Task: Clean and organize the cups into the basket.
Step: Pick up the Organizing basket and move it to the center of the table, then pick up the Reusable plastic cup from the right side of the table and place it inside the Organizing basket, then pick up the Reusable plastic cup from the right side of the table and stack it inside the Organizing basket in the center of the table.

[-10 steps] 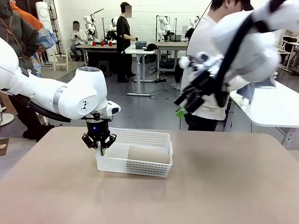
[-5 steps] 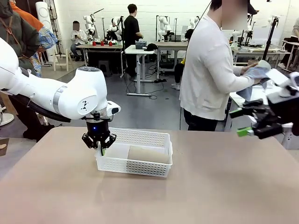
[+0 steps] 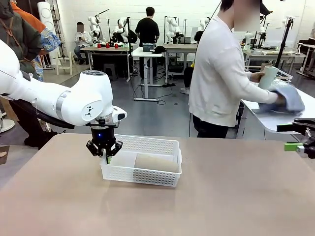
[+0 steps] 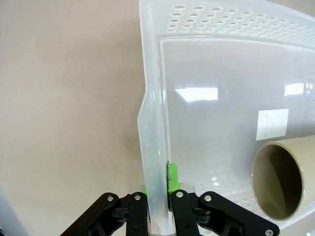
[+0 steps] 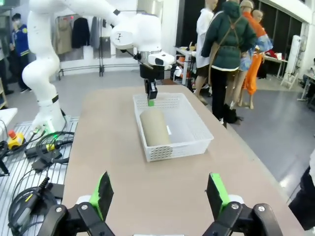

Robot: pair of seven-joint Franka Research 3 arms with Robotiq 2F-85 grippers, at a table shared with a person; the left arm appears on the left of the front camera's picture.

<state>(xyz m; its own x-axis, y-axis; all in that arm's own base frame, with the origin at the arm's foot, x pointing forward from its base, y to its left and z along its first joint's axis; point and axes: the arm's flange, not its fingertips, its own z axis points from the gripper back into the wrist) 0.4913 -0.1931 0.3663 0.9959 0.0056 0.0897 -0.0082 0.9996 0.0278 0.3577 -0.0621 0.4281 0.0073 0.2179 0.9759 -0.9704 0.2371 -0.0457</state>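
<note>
looking across the table [image 3: 221,196] from the front, the left gripper [image 3: 106,157] is pinched shut on the left-hand wall of the white basket [image 3: 147,140], where one tan cup [image 3: 155,162] already lies on its side; the right gripper [image 3: 296,136] hangs wide and empty by the table's right edge. beyond it a person holds a pale mint cup [image 3: 268,77] and a blue-grey cloth [image 3: 288,98], so i judge one cup stowed and that one not yet in. from the left wrist, the jaws clamp the translucent wall, and the tan cup's open mouth faces the camera, matte and plain. from the right wrist, the spread green pads [image 5: 104,192] frame the basket, well apart from it.
</note>
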